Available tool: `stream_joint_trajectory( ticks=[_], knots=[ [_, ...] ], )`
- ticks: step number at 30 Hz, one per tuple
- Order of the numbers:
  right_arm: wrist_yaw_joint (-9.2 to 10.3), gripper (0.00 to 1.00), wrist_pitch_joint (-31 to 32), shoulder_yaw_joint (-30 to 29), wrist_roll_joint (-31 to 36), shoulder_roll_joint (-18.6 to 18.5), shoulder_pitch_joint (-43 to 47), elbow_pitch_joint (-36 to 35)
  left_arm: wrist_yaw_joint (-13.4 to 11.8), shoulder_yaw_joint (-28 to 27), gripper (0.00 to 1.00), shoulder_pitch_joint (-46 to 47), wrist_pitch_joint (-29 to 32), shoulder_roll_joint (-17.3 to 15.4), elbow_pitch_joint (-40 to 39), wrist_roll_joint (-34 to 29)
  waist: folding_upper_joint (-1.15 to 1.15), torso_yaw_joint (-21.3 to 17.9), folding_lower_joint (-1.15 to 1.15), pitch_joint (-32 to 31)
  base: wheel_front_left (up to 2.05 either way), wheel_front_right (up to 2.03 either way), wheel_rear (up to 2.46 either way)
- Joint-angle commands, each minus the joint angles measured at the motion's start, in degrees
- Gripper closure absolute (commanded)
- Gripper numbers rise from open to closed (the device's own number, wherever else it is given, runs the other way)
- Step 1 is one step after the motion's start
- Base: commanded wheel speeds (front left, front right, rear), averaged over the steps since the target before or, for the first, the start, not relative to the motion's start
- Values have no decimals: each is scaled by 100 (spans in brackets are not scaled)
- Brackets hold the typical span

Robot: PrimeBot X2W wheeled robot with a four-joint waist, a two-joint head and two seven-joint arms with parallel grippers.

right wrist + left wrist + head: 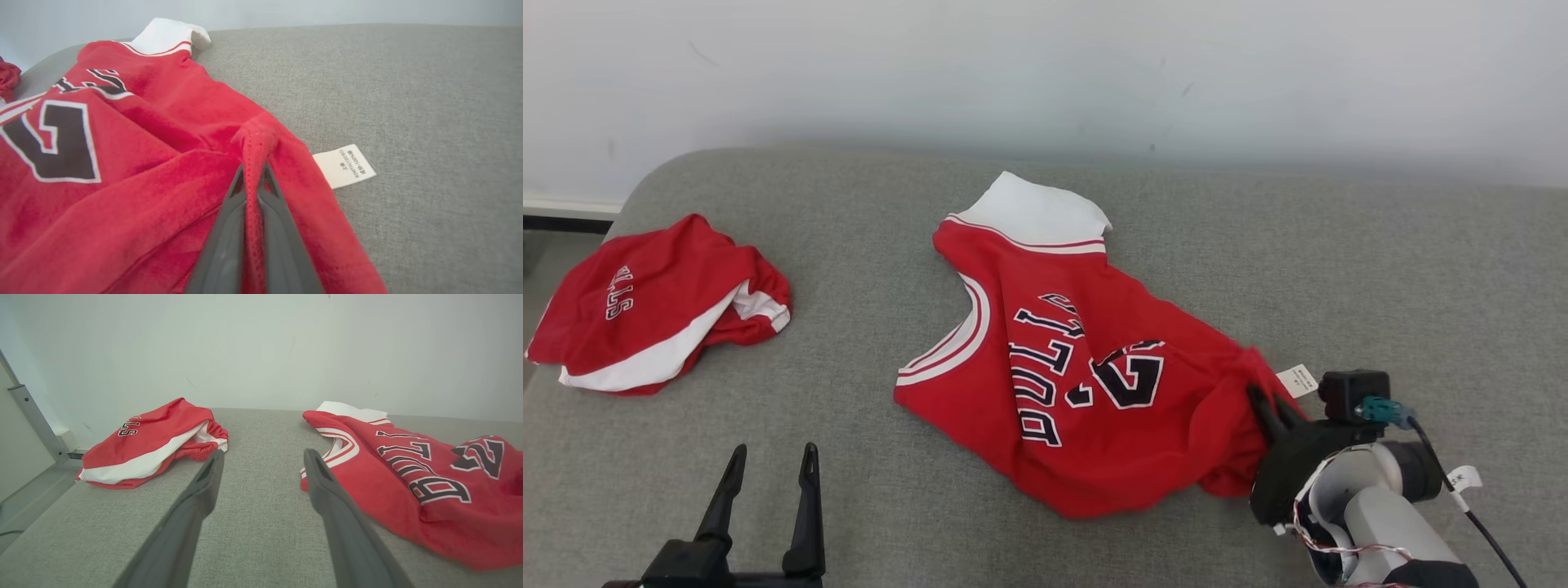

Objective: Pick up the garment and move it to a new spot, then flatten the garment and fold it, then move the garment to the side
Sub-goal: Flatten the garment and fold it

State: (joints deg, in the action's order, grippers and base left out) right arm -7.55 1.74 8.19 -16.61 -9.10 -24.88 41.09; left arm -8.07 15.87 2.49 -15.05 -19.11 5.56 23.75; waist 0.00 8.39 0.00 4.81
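Rumpled red jersey (1094, 359) lies lettering-up on the grey cushion (1339, 269).

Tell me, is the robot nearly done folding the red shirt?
Not nearly. Done: only the grab, the right gripper is shut on a fold of the shirt near its white label. In hand: the pick-up; the shirt lies rumpled on the grey cushion. The left gripper is open, holding nothing. Left: moving it, flattening, folding, putting it aside.
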Motion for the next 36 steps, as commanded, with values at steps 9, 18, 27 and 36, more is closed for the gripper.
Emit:
stream_joint_trajectory(
  ticks=[9,18,27,36],
  knots=[
    [13,100,-1232,190,45,-200,47,-369,96,-88,0,-188,-19,121,91,-92,0,-317,0,-276,0,0,0],
    [13,100,-1618,337,425,-477,1044,-1567,213,-68,0,-220,-19,302,210,-137,0,-728,0,-261,0,0,0],
    [13,0,-1387,241,132,-313,1675,-1902,351,-191,0,-100,-19,402,360,-206,0,-940,0,-139,0,0,0],
    [13,0,-789,69,-124,-569,1716,-2182,440,-264,0,-52,-19,509,350,-337,0,-734,0,-86,0,0,0]
  ],
)
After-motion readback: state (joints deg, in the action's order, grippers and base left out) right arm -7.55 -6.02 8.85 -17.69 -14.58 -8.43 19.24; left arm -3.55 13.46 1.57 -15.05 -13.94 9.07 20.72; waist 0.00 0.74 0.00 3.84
